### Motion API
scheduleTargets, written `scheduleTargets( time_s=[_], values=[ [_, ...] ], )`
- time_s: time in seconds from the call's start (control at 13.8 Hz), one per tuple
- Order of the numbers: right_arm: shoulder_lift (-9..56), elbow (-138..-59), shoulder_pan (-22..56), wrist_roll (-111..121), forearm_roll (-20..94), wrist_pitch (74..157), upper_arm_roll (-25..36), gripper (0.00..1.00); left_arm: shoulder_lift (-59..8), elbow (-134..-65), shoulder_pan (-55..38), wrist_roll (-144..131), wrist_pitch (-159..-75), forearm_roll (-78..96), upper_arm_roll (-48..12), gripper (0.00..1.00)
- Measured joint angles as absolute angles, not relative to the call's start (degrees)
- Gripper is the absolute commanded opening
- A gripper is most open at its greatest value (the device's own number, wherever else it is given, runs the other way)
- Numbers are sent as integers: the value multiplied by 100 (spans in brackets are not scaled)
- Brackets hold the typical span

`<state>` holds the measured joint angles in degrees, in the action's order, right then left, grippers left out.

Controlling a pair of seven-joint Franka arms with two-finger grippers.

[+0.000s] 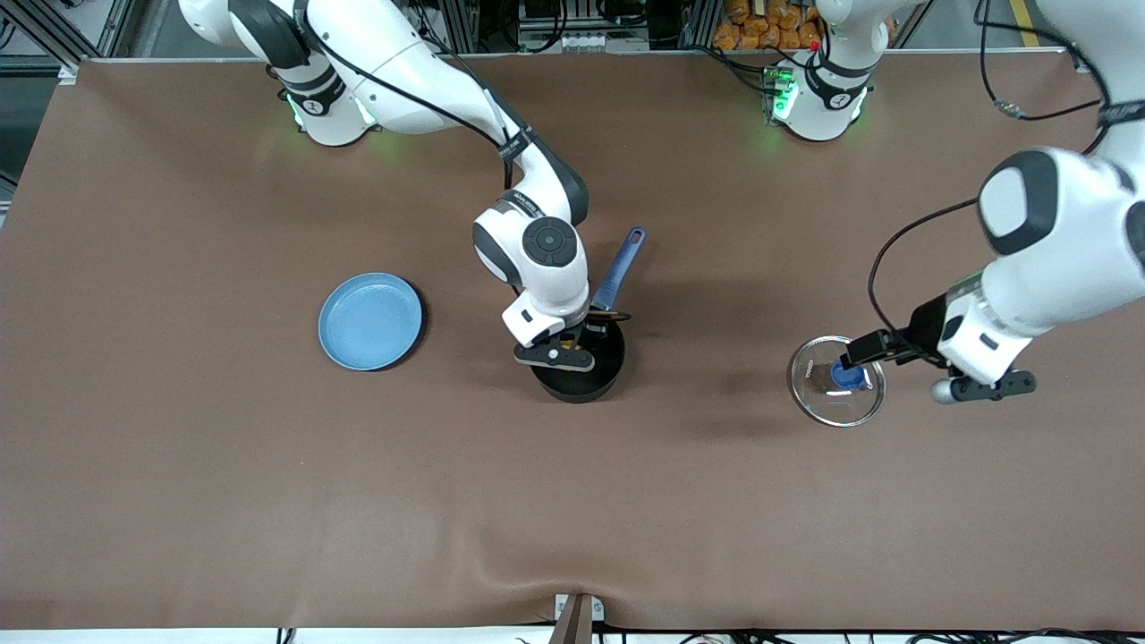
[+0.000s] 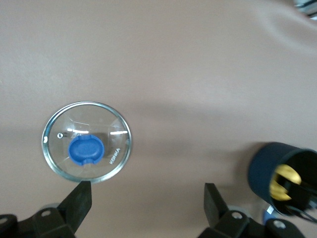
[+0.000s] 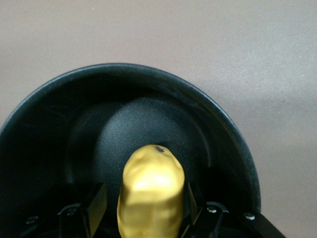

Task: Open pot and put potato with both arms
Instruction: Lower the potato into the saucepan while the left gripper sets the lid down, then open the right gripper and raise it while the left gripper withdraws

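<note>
Front view: small round black saucepan w/ long blue handle (image 1: 580, 368) sits mid-table, lid off. Right gripper (image 1: 572, 344) is down inside the pot opening; arm hides most of what's inside. Steel-rimmed glass lid w/ blue knob (image 1: 837, 381) lies flat on the table toward the left arm's end, well apart from the pot. Left gripper (image 1: 863, 358) hovers over the lid. Flat light-blue plate (image 1: 370, 321) sits toward the right arm's end.

Left wrist view: left gripper (image 2: 147, 199) fingers spread wide, holding nothing, lid (image 2: 87, 142) just off one fingertip. Pot (image 2: 285, 177) at frame edge, yellow lump inside.

Right wrist view: right gripper (image 3: 143, 201) fingers part open on either side of the small yellow-orange oval potato (image 3: 150, 191), inside the pot (image 3: 218, 134), over its floor; can't tell if the potato touches bottom.
</note>
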<state>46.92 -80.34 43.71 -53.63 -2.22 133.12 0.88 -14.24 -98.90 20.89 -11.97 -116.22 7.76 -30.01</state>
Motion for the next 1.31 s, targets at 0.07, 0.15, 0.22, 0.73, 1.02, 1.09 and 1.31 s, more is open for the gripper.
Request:
scheduleTargets(
  time_s=[0.07,0.15,0.22,0.73,1.02,1.09,1.31],
  values=[
    [4691,-8006,4371,-5363,-221,13312,96,73,-1243,-9704,2087,-1213,-11298,742,-3033,100],
    [4687,-7954,4370,-5363,-221,13312,107,72,-1041,-9556,2087,-1228,-11000,647,-3044,100],
    [4671,-7881,4370,-5363,-221,13286,119,71,-839,-9434,2089,-1236,-10725,509,-3046,100],
    [3273,-7553,3905,-5018,-168,11292,114,75,-307,-8861,2101,-1239,-9576,201,-3042,100],
    [2006,-7555,3320,-4073,44,9835,101,100,-251,-8676,2088,-1243,-9363,143,-3174,100],
    [1731,-7564,3119,-3711,73,9515,103,100,-206,-8665,2087,-1245,-9284,131,-3187,100],
    [994,-7710,2448,-2352,87,8877,121,100,-127,-8661,2107,-1247,-9006,116,-3184,100]
  ],
)
